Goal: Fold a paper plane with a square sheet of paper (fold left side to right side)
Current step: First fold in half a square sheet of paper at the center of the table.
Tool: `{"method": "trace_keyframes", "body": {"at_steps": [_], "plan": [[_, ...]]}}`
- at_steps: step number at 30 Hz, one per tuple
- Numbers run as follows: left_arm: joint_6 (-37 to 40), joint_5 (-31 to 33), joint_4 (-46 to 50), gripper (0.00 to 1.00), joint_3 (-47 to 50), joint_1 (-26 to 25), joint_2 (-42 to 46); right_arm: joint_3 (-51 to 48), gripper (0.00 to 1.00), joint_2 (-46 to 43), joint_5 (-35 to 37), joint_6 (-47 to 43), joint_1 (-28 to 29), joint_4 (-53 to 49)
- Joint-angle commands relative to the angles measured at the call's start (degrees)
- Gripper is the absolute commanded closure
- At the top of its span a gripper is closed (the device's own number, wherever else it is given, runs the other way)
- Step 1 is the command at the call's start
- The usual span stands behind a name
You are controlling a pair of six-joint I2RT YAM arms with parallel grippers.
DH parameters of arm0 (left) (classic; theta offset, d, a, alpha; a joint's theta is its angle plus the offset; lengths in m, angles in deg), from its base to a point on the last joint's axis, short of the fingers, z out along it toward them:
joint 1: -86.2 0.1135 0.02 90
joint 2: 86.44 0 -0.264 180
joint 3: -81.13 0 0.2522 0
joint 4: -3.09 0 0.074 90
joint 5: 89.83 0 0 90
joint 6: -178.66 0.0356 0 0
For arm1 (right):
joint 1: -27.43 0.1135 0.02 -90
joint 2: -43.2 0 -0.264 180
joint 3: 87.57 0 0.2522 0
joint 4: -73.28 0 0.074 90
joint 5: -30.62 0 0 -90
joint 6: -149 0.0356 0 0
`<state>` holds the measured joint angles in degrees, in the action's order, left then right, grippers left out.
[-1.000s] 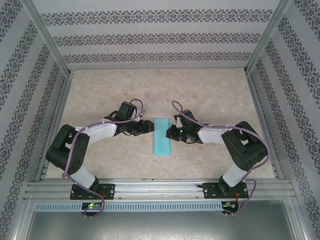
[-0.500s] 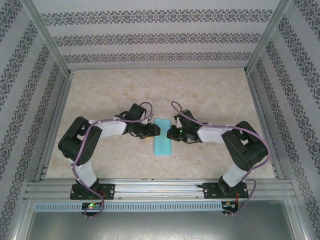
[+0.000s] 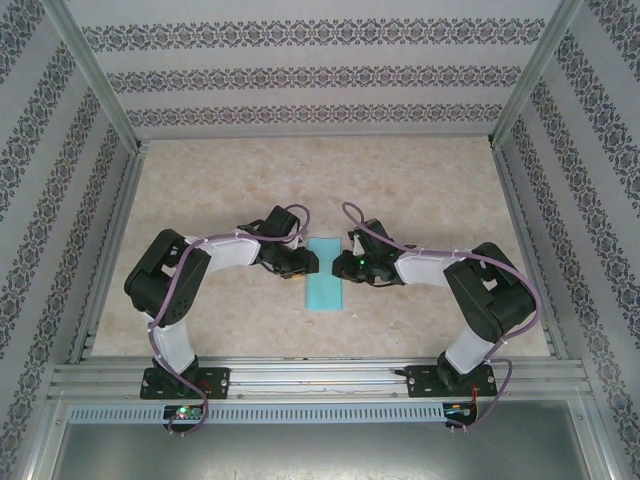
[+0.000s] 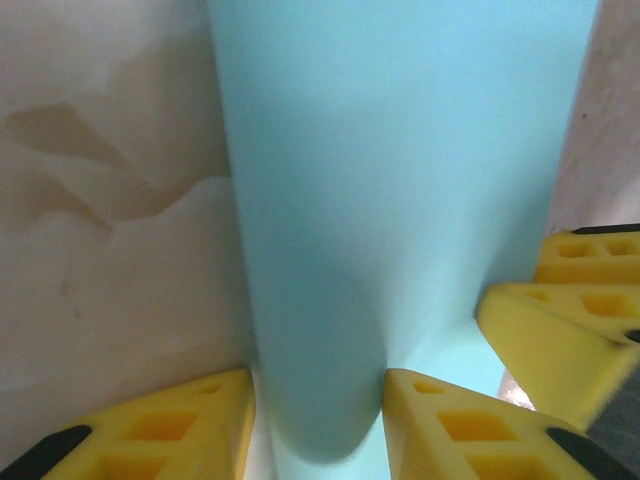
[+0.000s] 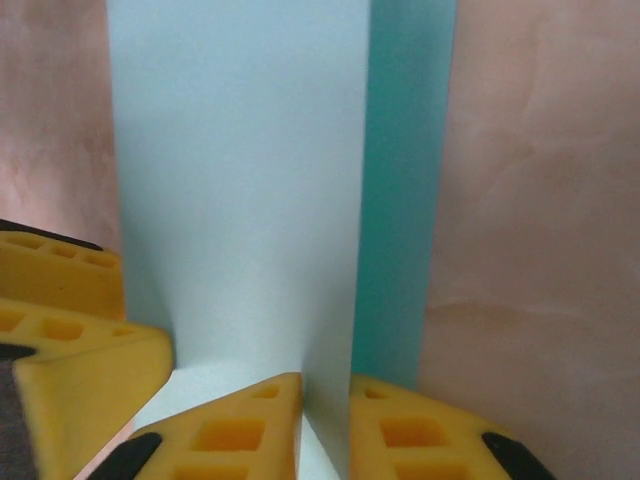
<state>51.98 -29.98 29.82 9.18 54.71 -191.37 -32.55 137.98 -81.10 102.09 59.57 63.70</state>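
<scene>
Thin turquoise-blue paper sheet is lying mid-table, already folded into a narrow strip; the plane is far from finished. Left fingers, at nine o'clock, are standing apart, straddling its rounded fold. Right fingers, at three o'clock, are nearly meeting around its edge; I cannot tell whether they are gripping it.

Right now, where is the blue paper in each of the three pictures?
Top view: the blue paper lies mid-table, between the two arms.
Left wrist view: the paper runs top to bottom, centre and right.
Right wrist view: the paper runs top to bottom, left of centre.
Shared landmark: the beige table beneath it.
</scene>
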Motion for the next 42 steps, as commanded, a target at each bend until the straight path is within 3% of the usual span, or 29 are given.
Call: {"method": "trace_keyframes", "body": {"at_steps": [1,10,21,42], "plan": [[0.43,5.12,5.37,0.62,-2.01,-2.23,-3.47,0.18,0.75,-3.76,1.94,-0.58,0.14,-1.34],[0.64,7.78,8.13,0.62,-4.07,-3.98,-6.93,-5.69,0.58,-13.55,7.64,-0.99,-4.24,-5.08],[1.79,7.43,10.05,0.61,-6.04,-4.81,-9.36,-9.79,0.56,-20.46,8.0,-2.21,-8.06,-7.88],[2.4,5.5,11.55,0.57,-8.29,-5.35,-12.93,-9.18,0.55,-20.3,6.43,-2.84,-8.06,-8.18]]}}
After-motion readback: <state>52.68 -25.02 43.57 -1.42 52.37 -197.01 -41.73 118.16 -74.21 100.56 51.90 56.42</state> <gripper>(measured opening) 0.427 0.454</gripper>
